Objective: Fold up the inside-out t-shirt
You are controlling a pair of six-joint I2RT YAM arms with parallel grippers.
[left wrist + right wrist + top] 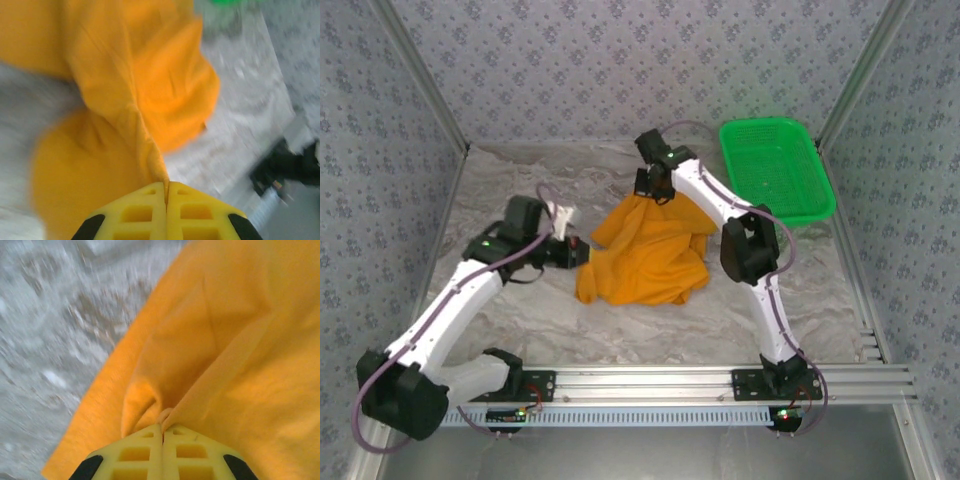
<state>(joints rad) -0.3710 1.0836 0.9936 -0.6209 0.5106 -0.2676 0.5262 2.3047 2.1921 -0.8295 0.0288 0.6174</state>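
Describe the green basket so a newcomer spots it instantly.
On the grey marble-patterned table, look to the far right corner. The basket sits there: rigid bright green mesh, unlike the soft orange t-shirt crumpled mid-table.

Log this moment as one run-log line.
left pincer: shut on orange cotton t-shirt, left edge | right pincer: shut on its far edge | shirt: bunched, not yet folded

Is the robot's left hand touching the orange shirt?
Touching. In the left wrist view, the left gripper is shut on a fold of the t-shirt, with cloth pinched at its tips.
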